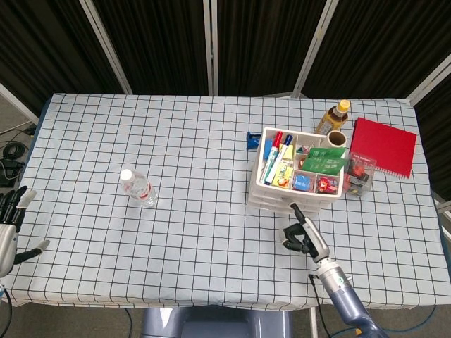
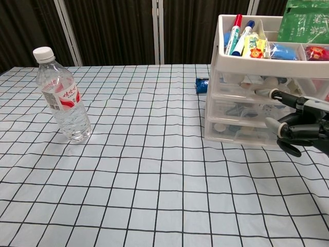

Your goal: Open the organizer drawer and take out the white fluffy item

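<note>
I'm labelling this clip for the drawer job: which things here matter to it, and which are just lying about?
For the job:
- organizer, drawers shut
- right hand, one of its fingers stretched toward the drawer fronts, holding nothing
- white fluffy item: not identifiable yet

Lying about:
- water bottle
- red notebook
- brown bottle
- left hand, idle at the table edge
</note>
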Controlling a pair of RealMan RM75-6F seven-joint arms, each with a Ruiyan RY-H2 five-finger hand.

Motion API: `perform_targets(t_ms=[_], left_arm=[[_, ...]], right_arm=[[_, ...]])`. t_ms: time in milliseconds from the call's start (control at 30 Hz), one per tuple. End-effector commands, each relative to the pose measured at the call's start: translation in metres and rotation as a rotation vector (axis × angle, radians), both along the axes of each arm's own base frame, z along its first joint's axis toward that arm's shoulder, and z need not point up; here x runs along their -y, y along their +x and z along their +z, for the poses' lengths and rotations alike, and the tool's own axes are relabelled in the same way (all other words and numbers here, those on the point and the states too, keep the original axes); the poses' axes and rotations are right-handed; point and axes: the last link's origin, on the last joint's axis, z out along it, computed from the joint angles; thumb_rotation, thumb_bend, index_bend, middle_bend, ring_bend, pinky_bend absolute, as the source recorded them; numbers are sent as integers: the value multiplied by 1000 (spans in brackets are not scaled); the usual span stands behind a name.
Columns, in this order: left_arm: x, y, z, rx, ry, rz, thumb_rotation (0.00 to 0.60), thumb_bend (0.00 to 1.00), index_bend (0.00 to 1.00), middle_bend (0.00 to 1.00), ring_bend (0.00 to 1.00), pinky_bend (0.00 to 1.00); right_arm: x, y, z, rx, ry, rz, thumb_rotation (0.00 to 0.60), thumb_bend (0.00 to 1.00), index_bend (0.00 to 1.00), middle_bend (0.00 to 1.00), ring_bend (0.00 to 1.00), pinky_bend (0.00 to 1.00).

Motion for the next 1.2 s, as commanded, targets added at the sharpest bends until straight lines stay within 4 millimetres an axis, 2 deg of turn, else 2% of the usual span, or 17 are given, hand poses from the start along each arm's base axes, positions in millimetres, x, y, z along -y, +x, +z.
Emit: perform_targets(t_ms=[33,300,633,1200], left_arm=[[0,0,1,2,2,0,600,122,0,0,0,0],[0,0,1,2,-1,3,600,121,0,0,0,0],[0,0,1,2,0,4,600,121,0,0,0,0],[0,1,0,-1,-3,1,600,121,0,0,0,0]], right_arm=[[1,1,-1,33,2,-8,600,486,9,967,984,836],[0,1,-4,79,28,-20,600,494,109,967,983,836],[-6,3,-4,108,45,-10,600,494,113,967,983,835],[-35,1,10,118,21,62,600,494,112,967,979,834]])
